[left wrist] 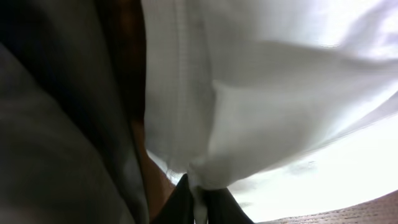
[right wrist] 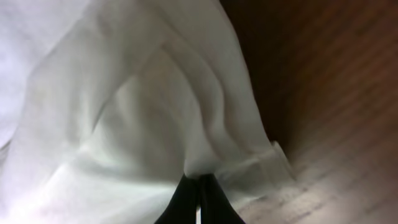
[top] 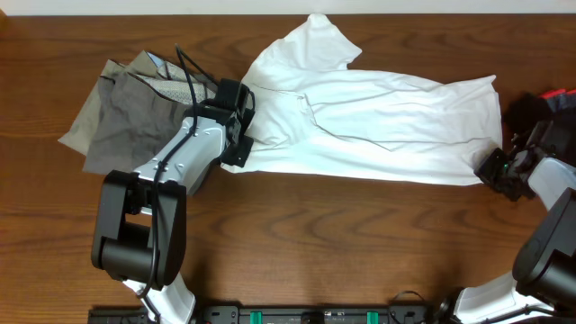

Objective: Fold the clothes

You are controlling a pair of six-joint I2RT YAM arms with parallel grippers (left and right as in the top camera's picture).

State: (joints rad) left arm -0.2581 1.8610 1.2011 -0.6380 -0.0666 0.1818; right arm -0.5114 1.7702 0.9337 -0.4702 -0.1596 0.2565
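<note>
The white T-shirt (top: 378, 117) lies spread sideways across the wooden table (top: 315, 243), one sleeve pointing to the far edge. My left gripper (top: 240, 146) sits at the shirt's left edge, next to the grey-khaki trousers (top: 126, 117). In the left wrist view that gripper (left wrist: 199, 194) is shut on a pinch of white shirt fabric (left wrist: 280, 74), with the trousers (left wrist: 50, 137) to its left. My right gripper (top: 494, 167) is at the shirt's lower right corner. In the right wrist view it (right wrist: 200, 184) is shut on a fold of the shirt (right wrist: 124, 112) near the hem.
The crumpled trousers lie at the left, partly under the left arm. A black garment (top: 533, 113) with a red item (top: 560, 94) beside it sits at the far right edge. Bare wood runs along the front of the table.
</note>
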